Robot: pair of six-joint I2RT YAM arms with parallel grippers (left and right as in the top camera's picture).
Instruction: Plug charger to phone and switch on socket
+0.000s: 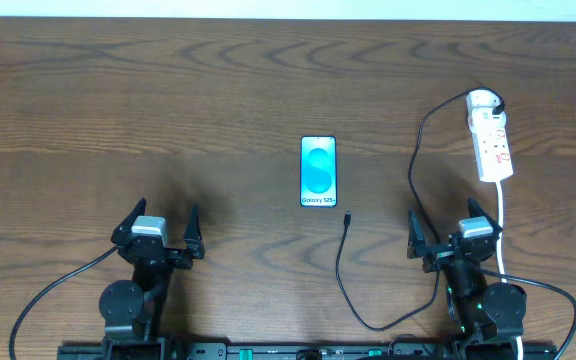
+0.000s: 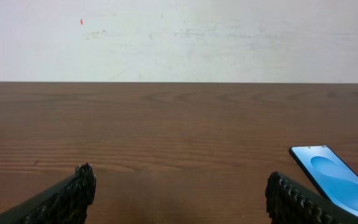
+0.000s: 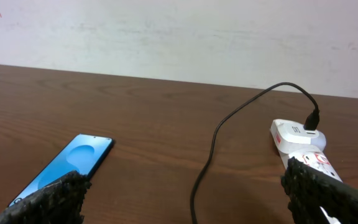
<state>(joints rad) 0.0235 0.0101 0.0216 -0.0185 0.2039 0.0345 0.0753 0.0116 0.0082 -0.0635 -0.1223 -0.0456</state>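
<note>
Left pincer (image 1: pixel 165 218) and right pincer (image 1: pixel 444 220) held spread, phone (image 1: pixel 318 172) laid flat on worktop (image 1: pixel 168 100), charger (image 1: pixel 347 219) tip seen just beside it

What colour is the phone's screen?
Blue-teal with darker rounded shapes and white text at one short end; the overhead view shows the phone best.
</note>
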